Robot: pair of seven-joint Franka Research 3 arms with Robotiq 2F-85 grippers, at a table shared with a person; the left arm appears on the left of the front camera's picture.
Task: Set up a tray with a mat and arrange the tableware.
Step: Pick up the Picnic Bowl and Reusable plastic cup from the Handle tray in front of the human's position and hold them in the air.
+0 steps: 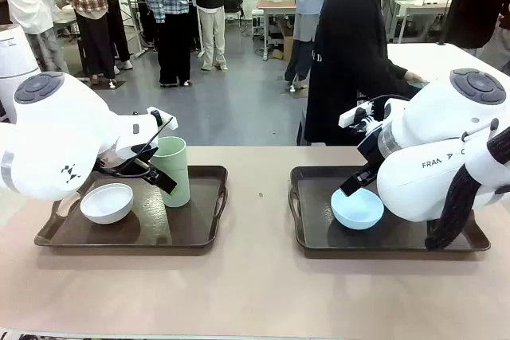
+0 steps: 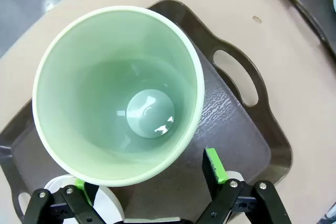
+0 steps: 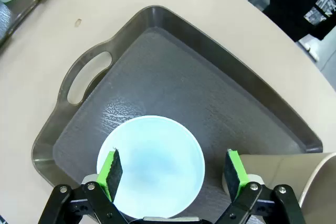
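From the front camera I see two dark brown handled trays side by side on the tan table [image 1: 255,292]. They are well apart, with bare tabletop between them and along the near edge. I count two bowls and two cups.

The left tray [image 1: 195,212] carries the small white round bowl [image 1: 107,202] near its left end and the tall pale green handleless cup [image 1: 177,161], upright. My left gripper [image 2: 144,167] has its fingers spread either side of that cup, and the pad I can see is clear of its wall.

The right tray [image 1: 319,228] holds the light blue round bowl [image 1: 358,209], and my right gripper [image 3: 172,155] is spread wide over it. A tan-brown cup [image 3: 310,182] crowds one of its fingers. A person in black [image 1: 351,53] stands at the far edge.
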